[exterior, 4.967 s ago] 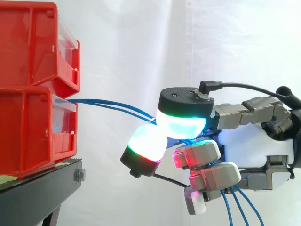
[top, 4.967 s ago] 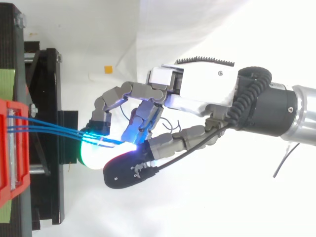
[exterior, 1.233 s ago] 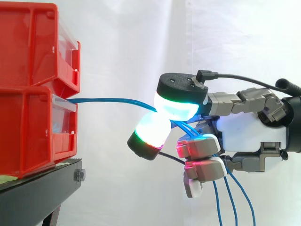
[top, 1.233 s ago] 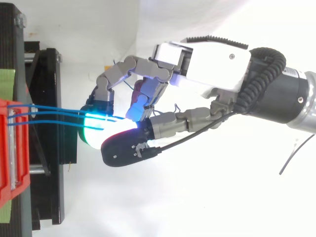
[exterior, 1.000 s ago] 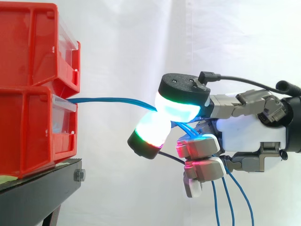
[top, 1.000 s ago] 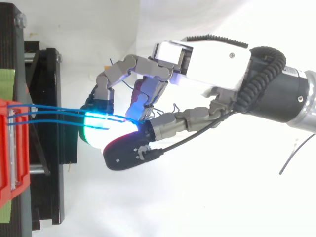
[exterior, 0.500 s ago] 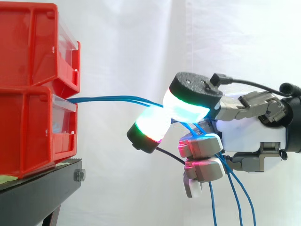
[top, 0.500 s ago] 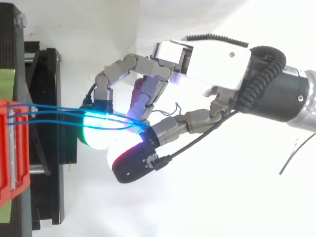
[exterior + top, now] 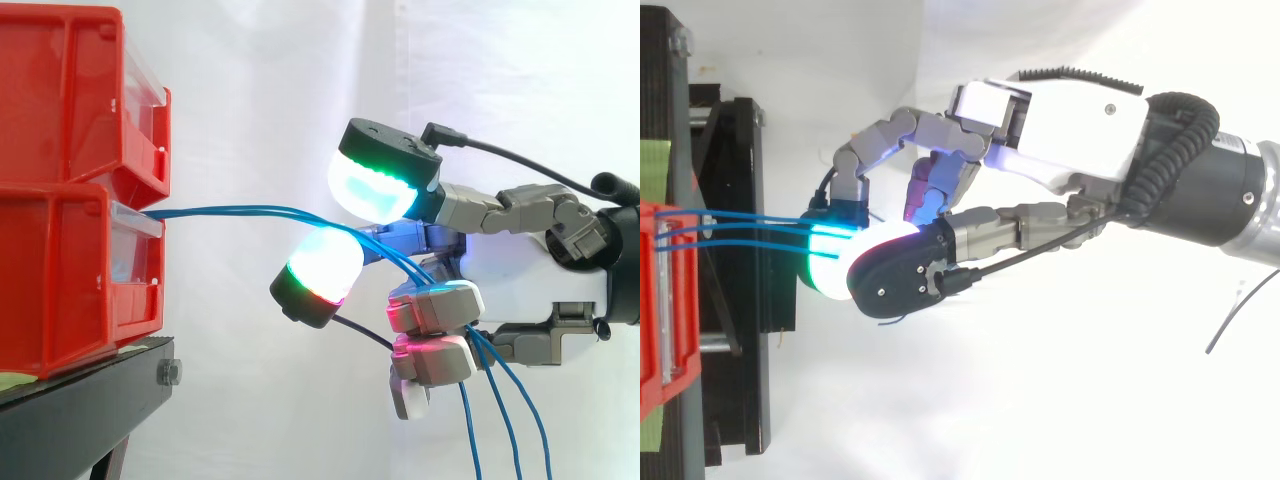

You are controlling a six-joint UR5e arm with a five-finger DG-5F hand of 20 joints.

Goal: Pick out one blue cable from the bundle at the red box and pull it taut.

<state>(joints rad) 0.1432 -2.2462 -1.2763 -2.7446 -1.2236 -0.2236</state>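
Bundle of blue cables (image 9: 240, 211) runs from red box (image 9: 70, 280) into robot hand (image 9: 535, 275): pinch pads (image 9: 372, 190) apart, lower fingers (image 9: 435, 305) curled round strands. We judge them light, springy, slick; pinch single strand mid-span.

White curtain (image 9: 250, 80) bkgd; black stand (image 9: 80, 420) btm left.

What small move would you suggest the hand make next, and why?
The blue cables from the red bin run curved between the thumb pad and the finger pad, which stand apart, into the hand's curled fingers. I would probably close the pads on just one of them.
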